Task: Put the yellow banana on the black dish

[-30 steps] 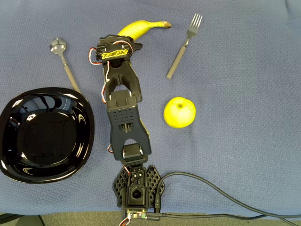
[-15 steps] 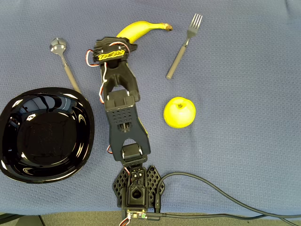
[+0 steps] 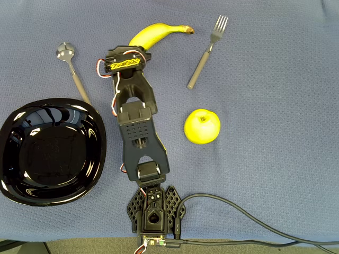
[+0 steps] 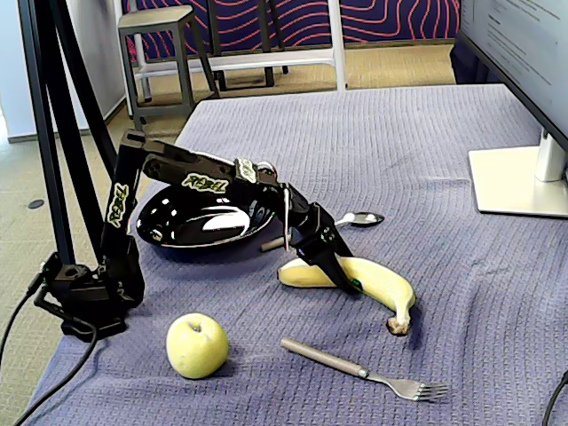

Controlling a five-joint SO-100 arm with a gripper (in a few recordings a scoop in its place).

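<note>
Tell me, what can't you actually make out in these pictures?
- Overhead view: the arm covers the left end of the banana, so the tool's grip there is hidden.
- Fixed view: the tool crosses the banana; whether it is open or shut cannot be told.
- Fixed view: the arm hides part of the dish and the spoon handle.

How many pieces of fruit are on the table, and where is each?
2. The banana lies at the top of the overhead view, partly under the gripper; the apple sits right of the arm, below the fork.
</note>
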